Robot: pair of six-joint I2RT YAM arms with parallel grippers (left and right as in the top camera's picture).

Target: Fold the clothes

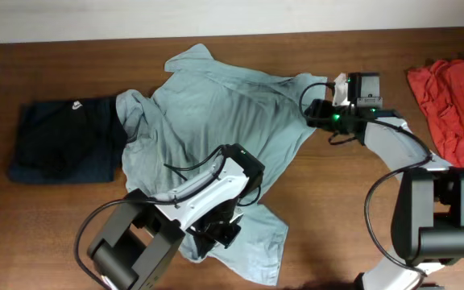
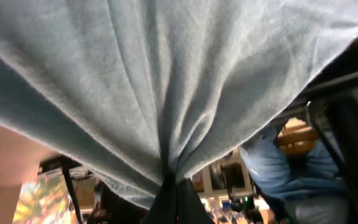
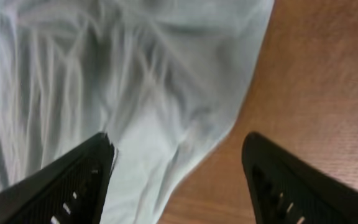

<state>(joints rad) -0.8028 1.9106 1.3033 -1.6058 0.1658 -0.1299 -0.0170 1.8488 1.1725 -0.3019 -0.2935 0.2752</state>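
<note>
Left hand (image 2: 174, 200) grips a gathered fold of shirt (image 2: 166, 74). Right hand (image 3: 180, 149) is spread wide, shirt edge and worktop (image 3: 319, 81) between its fingers.

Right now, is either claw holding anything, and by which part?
The left claw pinches a gathered fold of the grey-green shirt; the right claw is open, empty.

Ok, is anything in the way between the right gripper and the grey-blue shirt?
Nothing visible. The right gripper is open just above the grey-blue shirt, its fingers either side of the shirt's edge, with bare table under one finger. The red garment lies off to the side, apart.
</note>
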